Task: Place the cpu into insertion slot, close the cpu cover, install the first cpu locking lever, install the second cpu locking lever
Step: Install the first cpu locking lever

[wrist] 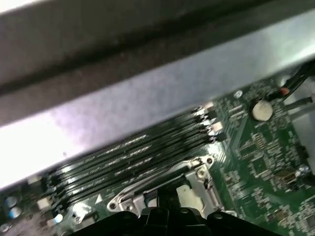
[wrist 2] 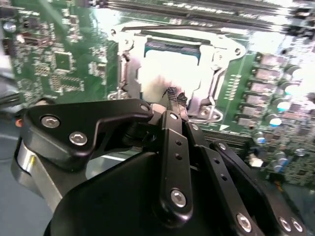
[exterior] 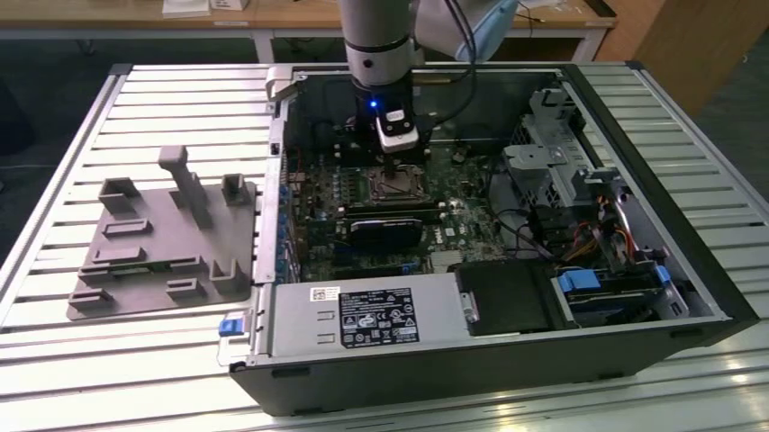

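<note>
Under gripper (wrist 2: 176, 98) | cpu (wrist 2: 170, 69) seated in insertion slot (wrist 2: 129, 73)

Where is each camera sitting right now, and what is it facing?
Exterior view: off the arm, high, looking down into the open PC case; shows the arm over the socket.
Second wrist view: on the wrist, facing the socket past the gripper.
First wrist view: on the wrist, facing the memory slots and case wall.
Both wrist views share the socket's metal frame.
</note>
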{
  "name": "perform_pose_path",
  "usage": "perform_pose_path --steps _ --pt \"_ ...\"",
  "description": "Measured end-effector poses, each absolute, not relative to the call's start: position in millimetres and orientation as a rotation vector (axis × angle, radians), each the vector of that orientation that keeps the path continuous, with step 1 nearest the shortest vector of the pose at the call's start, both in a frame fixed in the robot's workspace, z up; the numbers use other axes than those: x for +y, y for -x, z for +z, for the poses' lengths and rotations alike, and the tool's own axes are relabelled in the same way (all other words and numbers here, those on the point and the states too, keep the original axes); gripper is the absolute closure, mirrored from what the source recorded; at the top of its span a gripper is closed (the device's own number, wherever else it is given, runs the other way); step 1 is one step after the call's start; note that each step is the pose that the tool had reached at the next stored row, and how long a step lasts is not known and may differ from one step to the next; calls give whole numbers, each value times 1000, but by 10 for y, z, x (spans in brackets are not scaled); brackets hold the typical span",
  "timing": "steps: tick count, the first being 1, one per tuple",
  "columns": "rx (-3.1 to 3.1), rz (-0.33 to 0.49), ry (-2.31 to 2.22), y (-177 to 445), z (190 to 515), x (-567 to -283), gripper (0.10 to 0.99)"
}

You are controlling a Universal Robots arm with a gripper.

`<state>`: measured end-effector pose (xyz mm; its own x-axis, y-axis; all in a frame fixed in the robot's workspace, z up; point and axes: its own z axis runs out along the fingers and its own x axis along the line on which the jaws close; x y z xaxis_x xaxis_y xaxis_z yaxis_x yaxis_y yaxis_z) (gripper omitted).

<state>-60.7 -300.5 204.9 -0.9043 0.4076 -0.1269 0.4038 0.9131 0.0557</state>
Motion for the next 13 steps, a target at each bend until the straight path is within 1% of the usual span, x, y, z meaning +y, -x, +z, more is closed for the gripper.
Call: perform_pose_path --steps 3,13 --pt "2952 31 -629 606 2049 -3008 984" --pt "2952 29 -628 603 2096 -3008 984"
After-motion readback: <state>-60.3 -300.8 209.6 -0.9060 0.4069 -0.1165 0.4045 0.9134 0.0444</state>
